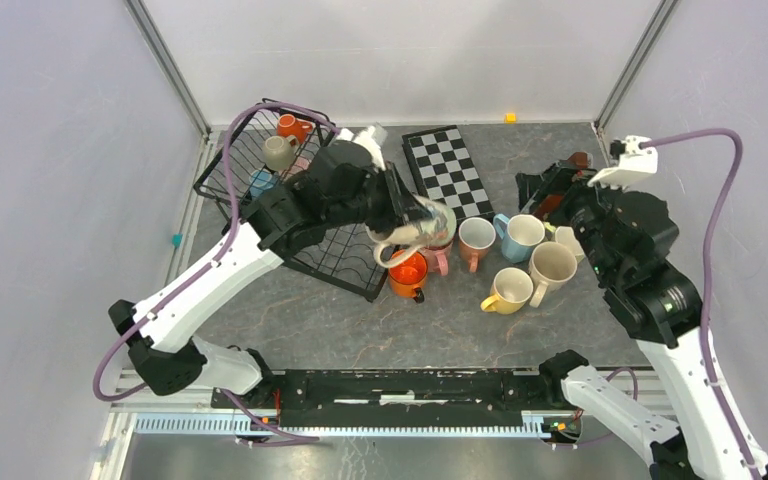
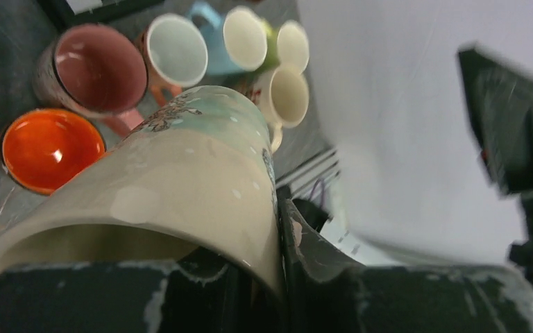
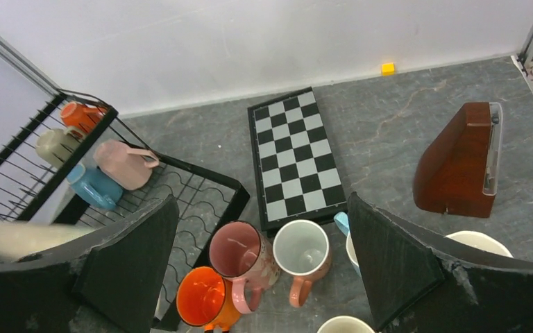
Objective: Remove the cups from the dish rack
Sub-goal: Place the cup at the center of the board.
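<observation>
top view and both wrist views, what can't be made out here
- Top view: the cream ceramic mug in the left pincer is motion-blurred; its pattern is unreadable.
- Left wrist view: the dark shape at right is blurred, unidentifiable.
- Right wrist view: a finger of the right pincer hides most of the light blue mug; the bottom edge cuts off a pale-rimmed cup.

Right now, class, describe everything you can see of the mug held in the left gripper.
The mug is glossy glazed ceramic, cream with a pale green band and brownish speckled pattern near its base. It is tipped on its side, mouth towards the left gripper, whose jaws pinch its rim wall. From above, its cream handle loops out on the near side. It hangs over the orange mug and pink mug, beside the dish rack; nothing else visibly touches it.
</observation>
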